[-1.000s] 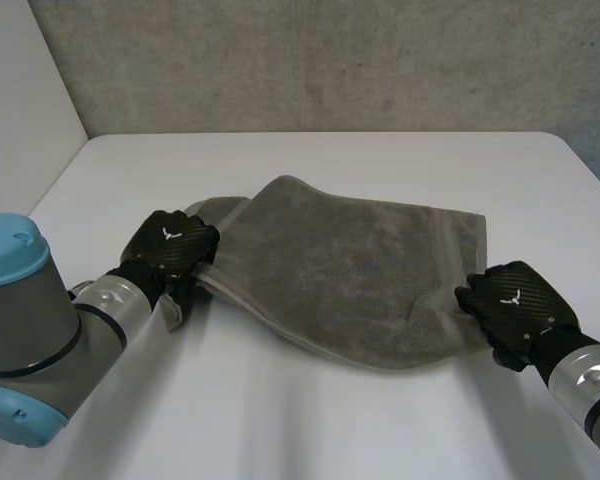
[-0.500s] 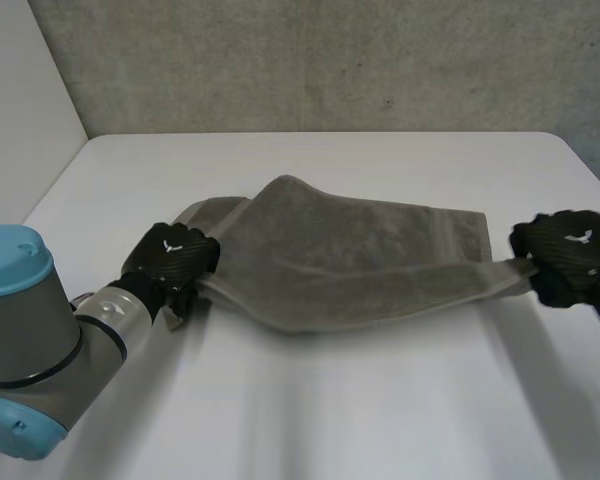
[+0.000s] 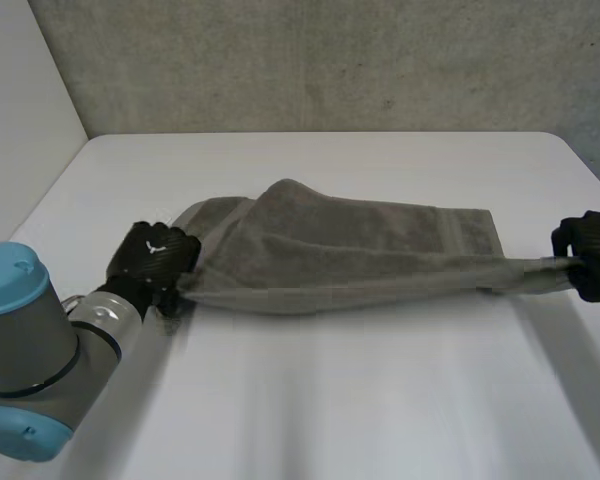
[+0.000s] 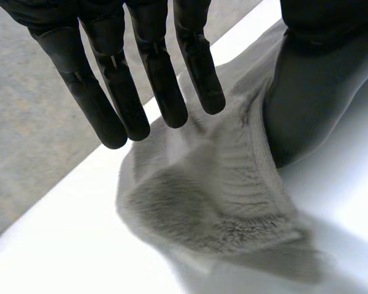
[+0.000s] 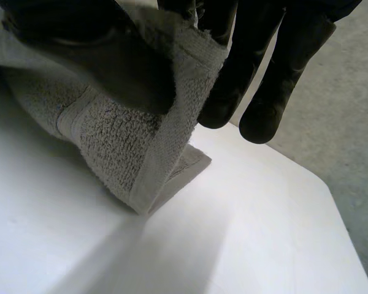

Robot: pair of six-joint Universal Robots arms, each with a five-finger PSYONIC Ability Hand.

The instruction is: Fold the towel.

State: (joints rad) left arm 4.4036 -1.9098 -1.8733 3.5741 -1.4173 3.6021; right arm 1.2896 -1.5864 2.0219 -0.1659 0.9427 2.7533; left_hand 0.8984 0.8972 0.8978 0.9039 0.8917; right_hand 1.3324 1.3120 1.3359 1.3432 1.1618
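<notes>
Head view: towel (image 3: pixel 350 245) taut; left hand (image 3: pixel 155 253), right hand (image 3: pixel 594 250) pinch ends

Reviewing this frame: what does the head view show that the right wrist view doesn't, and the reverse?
Head view: the whole towel stretched between left hand and right hand, its far part lying on the table. Right wrist view: fingers and thumb pinching the towel's hemmed corner, held above the table. Both: towel, right hand, white table.
</notes>
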